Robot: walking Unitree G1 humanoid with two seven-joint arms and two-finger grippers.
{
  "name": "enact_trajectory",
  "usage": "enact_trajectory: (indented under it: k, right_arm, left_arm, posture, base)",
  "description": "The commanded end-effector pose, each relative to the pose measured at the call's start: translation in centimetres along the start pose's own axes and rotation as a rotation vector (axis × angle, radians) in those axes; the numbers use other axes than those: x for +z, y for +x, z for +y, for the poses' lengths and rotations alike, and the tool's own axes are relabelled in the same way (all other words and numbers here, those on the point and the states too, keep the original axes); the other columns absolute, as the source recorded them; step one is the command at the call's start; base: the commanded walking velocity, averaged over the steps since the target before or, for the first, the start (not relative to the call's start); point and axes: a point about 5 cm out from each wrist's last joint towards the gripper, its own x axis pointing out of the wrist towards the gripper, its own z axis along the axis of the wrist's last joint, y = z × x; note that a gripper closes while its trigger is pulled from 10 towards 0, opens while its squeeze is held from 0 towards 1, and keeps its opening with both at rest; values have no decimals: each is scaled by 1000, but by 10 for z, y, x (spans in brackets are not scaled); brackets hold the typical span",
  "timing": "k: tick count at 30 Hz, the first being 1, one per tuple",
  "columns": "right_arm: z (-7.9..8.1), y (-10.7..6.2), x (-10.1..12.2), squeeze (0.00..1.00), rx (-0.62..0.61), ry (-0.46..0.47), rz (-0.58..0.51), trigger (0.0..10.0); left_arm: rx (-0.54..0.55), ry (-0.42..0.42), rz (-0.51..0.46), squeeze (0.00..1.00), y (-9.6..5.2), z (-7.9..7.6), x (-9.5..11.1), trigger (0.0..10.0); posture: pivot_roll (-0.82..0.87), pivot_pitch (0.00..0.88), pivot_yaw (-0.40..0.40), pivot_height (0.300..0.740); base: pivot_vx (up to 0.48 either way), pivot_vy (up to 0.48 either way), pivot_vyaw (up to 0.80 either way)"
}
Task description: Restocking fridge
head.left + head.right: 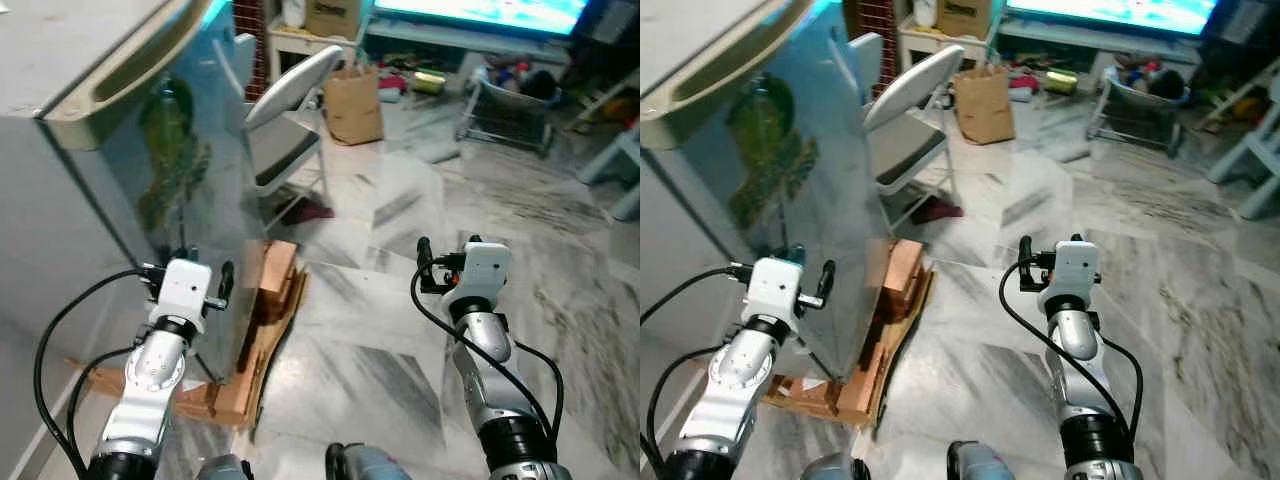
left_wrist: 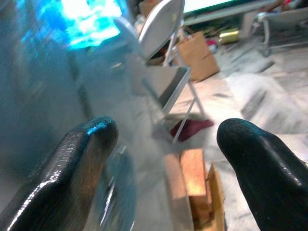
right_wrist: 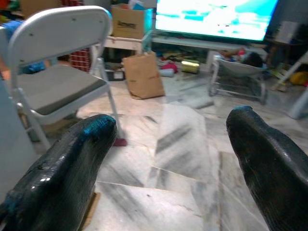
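Left gripper (image 2: 163, 159) open beside fridge (image 1: 170, 170) — right gripper (image 3: 168, 159) open, raised.

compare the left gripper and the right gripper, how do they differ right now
The left gripper is raised right beside the glossy grey fridge, its black fingers next to the fridge's shiny side; the right gripper hangs over the bare marble floor, away from any appliance. The left looks along the fridge wall, the right toward the white folding chair. Both are open and hold nothing.

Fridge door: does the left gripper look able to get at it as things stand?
Probably yes. The left gripper is open, right beside the fridge door, with nothing between them.
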Motion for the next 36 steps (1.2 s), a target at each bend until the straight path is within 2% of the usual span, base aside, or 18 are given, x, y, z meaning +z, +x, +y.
enact_trajectory:
  k: [1,7,12,14,20,24,30,36]
  right_arm:
    - [1,0,3,0,1,1,-11,10000]
    - [2,-3,2,0,2,-10,-4,10000]
    - [1,-3,1,0,2,-6,1,10000]
    - [1,-3,0,0,2,-6,2,10000]
    - [4,-6,-4,0,48,10,20,10000]
    - [14,-7,-7,0,127,50,44,10000]
    - [20,-8,-6,0,172,61,46,10000]
    - [19,-8,-4,0,177,66,40,10000]
  left_arm:
    - [12,-17,22,0,0,1,-2,10000]
    - [-11,-14,7,0,-1,-4,-2,10000]
    - [-48,-25,-10,0,-3,-9,0,10000]
    - [-47,-39,-11,0,-4,-9,0,10000]
    - [-152,-63,25,0,-17,-21,-8,10000]
    - [-181,-10,31,0,-22,-25,-13,10000]
    - [-172,-5,34,0,-20,-24,-11,10000]
    - [-165,12,28,0,-17,-23,-10,10000]
  posture:
    - [82,71,-38,740]
    - [82,71,-42,740]
    - [86,71,-50,740]
    - [86,73,-53,740]
    - [94,77,-62,740]
    - [96,77,-62,740]
    - [94,76,-60,740]
    - [90,79,-57,740]
  base:
    - [0,480,-800]
    - [0,428,-800]
    - [0,0,-633]
    - [0,0,0]
    - [0,0,0]
    - [0,0,0]
    - [0,0,0]
    - [0,0,0]
